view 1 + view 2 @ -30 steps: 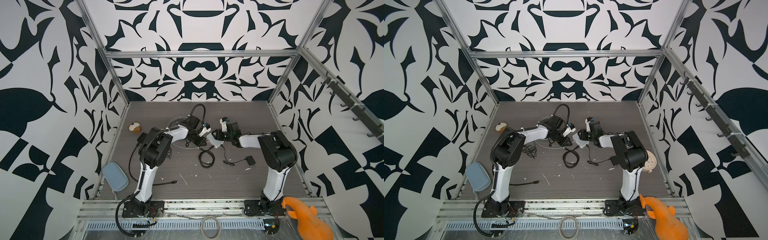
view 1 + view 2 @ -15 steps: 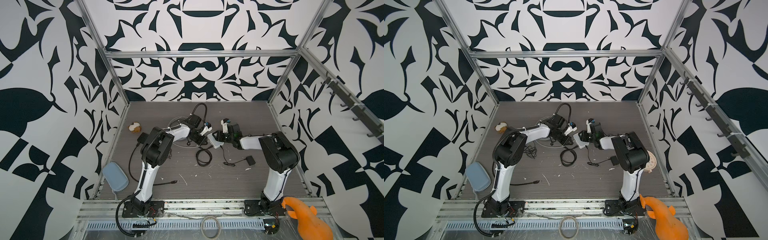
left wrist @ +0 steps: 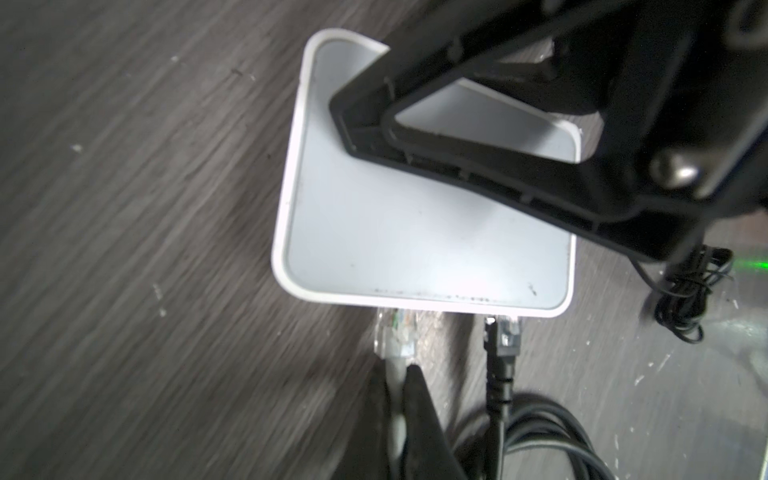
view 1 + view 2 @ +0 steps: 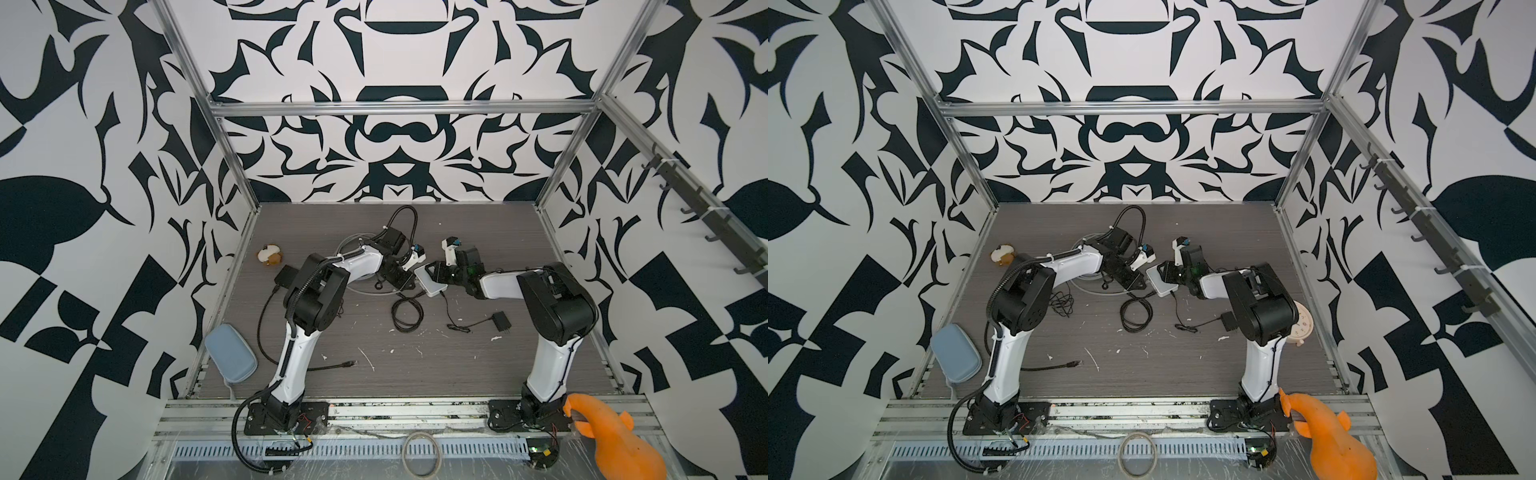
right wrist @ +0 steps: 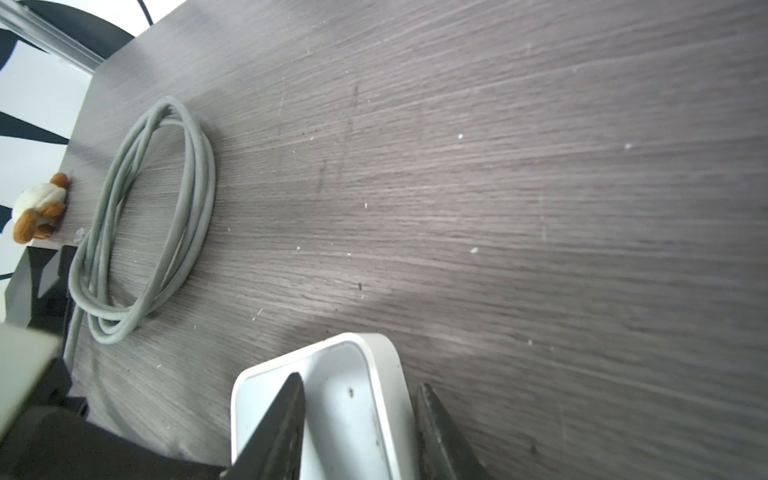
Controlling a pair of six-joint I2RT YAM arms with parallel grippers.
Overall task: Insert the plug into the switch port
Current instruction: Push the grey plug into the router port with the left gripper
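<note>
My left jaws were shut on the grey cable [image 3: 394,370] just behind the plug [image 3: 395,332]. Its tip sat at a port of the switch [image 3: 415,232] (a black plug [image 3: 506,336] filled the next port). I thought: push straight, slow and level. My right jaws stood on both sides of the switch's edge; gripping or not, I could not tell. My left arm [image 4: 357,262] and right arm [image 4: 498,286] reached low over the counter [image 4: 457,374], meeting in the middle.

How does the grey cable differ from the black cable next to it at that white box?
The grey cable is pinched in the left gripper; the black cable lies free. The black cable wears a ribbed black boot near its end; the grey cable shows none. Both meet the same edge of the white switch.
</note>
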